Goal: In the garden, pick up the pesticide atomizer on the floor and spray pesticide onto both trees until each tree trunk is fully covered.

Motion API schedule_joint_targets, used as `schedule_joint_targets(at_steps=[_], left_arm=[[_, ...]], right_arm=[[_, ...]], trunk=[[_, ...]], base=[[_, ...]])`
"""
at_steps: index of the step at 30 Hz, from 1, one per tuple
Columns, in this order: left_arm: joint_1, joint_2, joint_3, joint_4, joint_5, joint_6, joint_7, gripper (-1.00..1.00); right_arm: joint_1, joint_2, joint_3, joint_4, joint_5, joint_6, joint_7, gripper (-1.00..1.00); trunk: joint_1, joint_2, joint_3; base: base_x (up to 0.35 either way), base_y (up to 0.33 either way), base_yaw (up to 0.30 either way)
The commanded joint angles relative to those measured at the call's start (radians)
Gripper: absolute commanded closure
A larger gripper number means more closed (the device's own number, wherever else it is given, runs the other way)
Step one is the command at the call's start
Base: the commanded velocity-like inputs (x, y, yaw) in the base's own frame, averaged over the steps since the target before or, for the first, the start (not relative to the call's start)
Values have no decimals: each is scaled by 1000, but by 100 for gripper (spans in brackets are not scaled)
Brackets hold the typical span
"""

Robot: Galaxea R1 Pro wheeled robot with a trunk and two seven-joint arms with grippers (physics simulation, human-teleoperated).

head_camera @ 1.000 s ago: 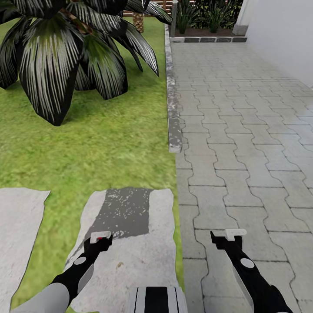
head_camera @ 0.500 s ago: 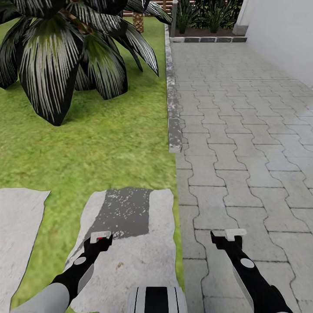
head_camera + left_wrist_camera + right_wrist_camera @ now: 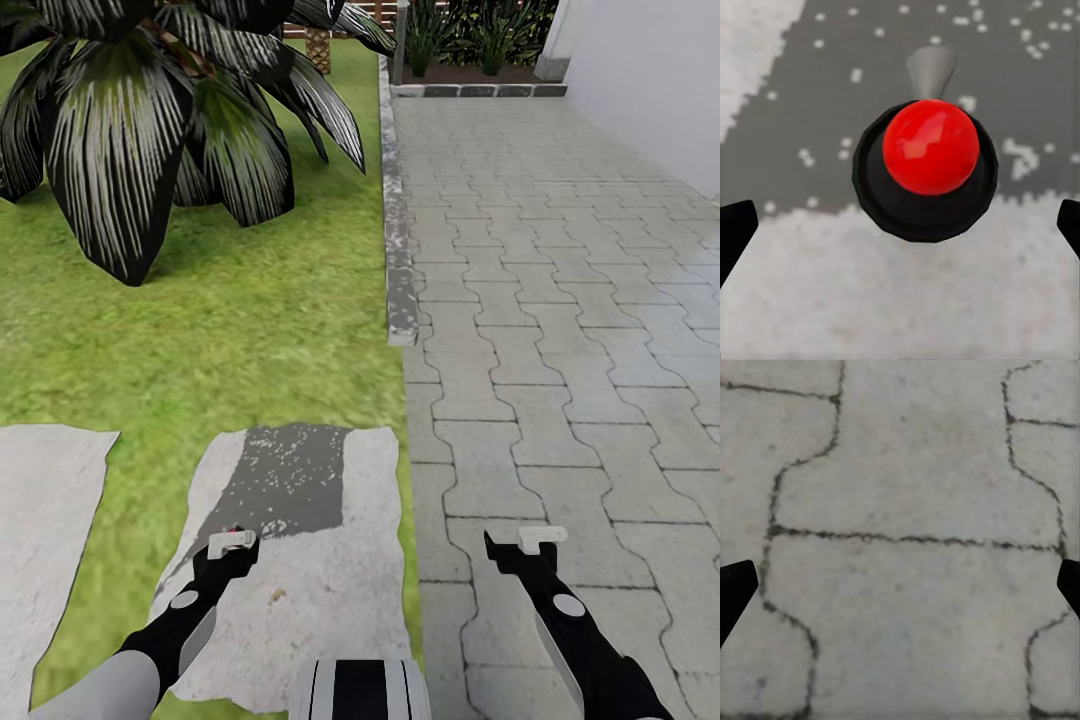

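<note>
The pesticide atomizer [image 3: 926, 169] stands upright on a grey stepping stone [image 3: 330, 590], seen from above as a black round body with a red top and a grey nozzle. In the head view just its red spot [image 3: 237, 529] peeks past my left gripper [image 3: 230, 545]. That left gripper [image 3: 900, 232] hangs directly above the atomizer, open, with its black fingertips [image 3: 735, 232] far apart on either side and not touching it. My right gripper [image 3: 540, 540] is open over the paving [image 3: 907, 495], holding nothing. A palm tree is in view at the upper left of the head view.
The stone has a dark patch with pale specks [image 3: 285, 480]. Another stone [image 3: 40, 520] lies to the left in the grass [image 3: 220, 340]. A dark-leaved palm [image 3: 140, 130] stands far left. A stone kerb [image 3: 400, 250] borders the paved path [image 3: 560, 300] beside a white wall [image 3: 650, 80].
The whole head view has shifted slightly upward, so the camera moved a little. Both arms keep about the same pose, and the atomizer's red spot now shows just beyond the left gripper.
</note>
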Motion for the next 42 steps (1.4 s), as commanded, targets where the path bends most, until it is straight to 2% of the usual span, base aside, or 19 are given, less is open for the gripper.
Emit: schedule_joint_targets(at_steps=[1,12,17,33,34,42], left_arm=[[0,0,0,0,0,0,0,-100],[2,-1,0,7,-12,-41,0,-100],[2,-2,1,8,-26,-43,0,-100],[2,-2,1,8,-28,-44,0,-100],[2,-4,2,8,-28,-45,0,100],[2,-2,2,8,-28,-45,1,100]], right_arm=[[0,0,0,0,0,0,0,-100],[0,0,0,0,0,0,0,-100],[0,0,0,0,0,0,0,-100],[0,0,0,0,0,0,0,-100],[0,0,0,1,0,0,0,-100],[0,0,0,1,0,0,0,-100]], trunk=[[0,0,0],[0,0,0],[0,0,0],[0,0,0],[0,0,0],[0,0,0]], base=[[-5,0,0],[-1,0,0],[0,0,0],[30,0,0],[0,0,0],[0,0,0]])
